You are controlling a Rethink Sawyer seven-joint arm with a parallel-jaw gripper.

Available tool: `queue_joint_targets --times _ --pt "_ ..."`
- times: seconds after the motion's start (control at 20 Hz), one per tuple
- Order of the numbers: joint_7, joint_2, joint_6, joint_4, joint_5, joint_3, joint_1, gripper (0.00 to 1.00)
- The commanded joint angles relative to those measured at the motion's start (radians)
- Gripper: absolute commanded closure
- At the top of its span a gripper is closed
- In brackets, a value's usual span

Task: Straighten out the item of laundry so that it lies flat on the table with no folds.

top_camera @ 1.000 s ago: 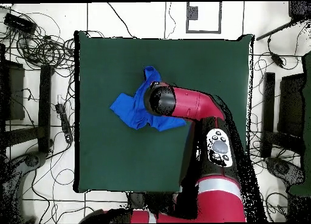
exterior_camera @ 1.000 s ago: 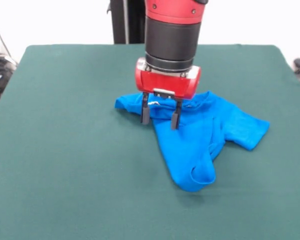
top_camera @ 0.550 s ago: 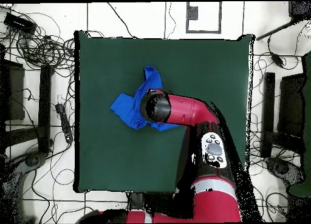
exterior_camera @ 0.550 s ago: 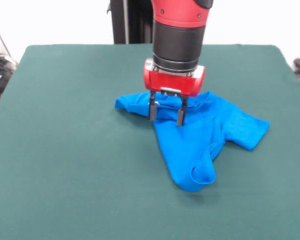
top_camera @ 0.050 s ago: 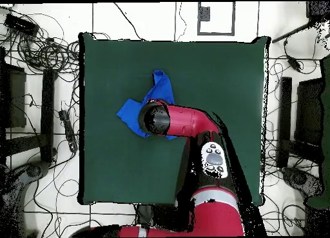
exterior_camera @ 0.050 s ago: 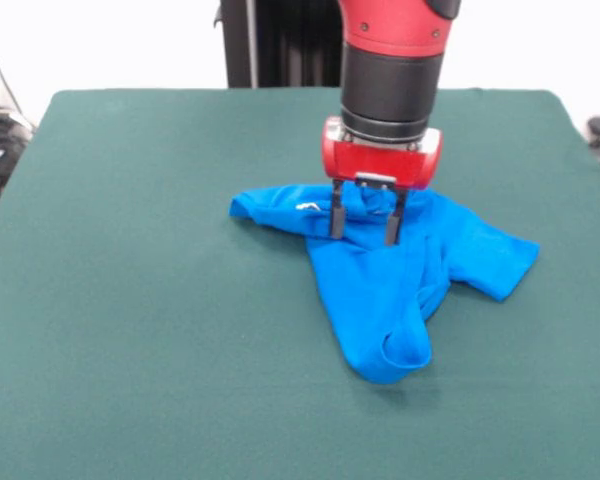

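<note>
Farthest from me, below the hand (exterior_camera @ 0.050 s ago: 363, 224), a long folded lobe of the blue T-shirt (exterior_camera @ 0.050 s ago: 380, 290) reaches toward the far side of the table (exterior_camera @ 0.050 s ago: 130, 350) and ends in a rolled, open loop of cloth. Off to one side of the hand a sleeve-like flap lies spread out; to the other side a narrower twisted strip runs away from it, with a small white fleck of print showing. The shirt sits about mid-table, bunched and doubled over itself, nowhere near flat.

The hand hangs straight down over the upper ridge of the heap, its two dark fingers (exterior_camera @ 0.050 s ago: 336, 212) parted with a gap between them, nothing held. I cannot tell whether the tips touch the fabric or stop just short of it. From overhead, the arm covers the middle of the T-shirt (top_camera @ 0.050 s ago: 161, 90), with blue showing on either side.

My worry: the cloth under the fingers looks several layers deep, so closing here could pinch more than one layer and lift the whole bundle without opening it. A drag across the felt-like green surface could also deepen the twist.

I count one shirt, one table, one hand with two fingers.
</note>
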Motion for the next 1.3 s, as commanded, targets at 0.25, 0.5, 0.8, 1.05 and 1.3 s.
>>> queue_joint_targets --times 0.25,0.5,0.8,1.05,1.3 --pt "0.184 0.038 -0.072 0.113 0.034 0.108 0.076 0.0" --pt "0.188 0.06 -0.079 0.101 0.043 0.106 0.089 0.0" --pt "0.184 0.07 -0.108 0.117 0.038 0.117 0.087 0.0" --pt "0.18 0.104 -0.129 0.096 0.035 0.116 0.087 0.0" --pt "0.165 0.124 -0.134 0.082 0.034 0.128 0.076 0.0"
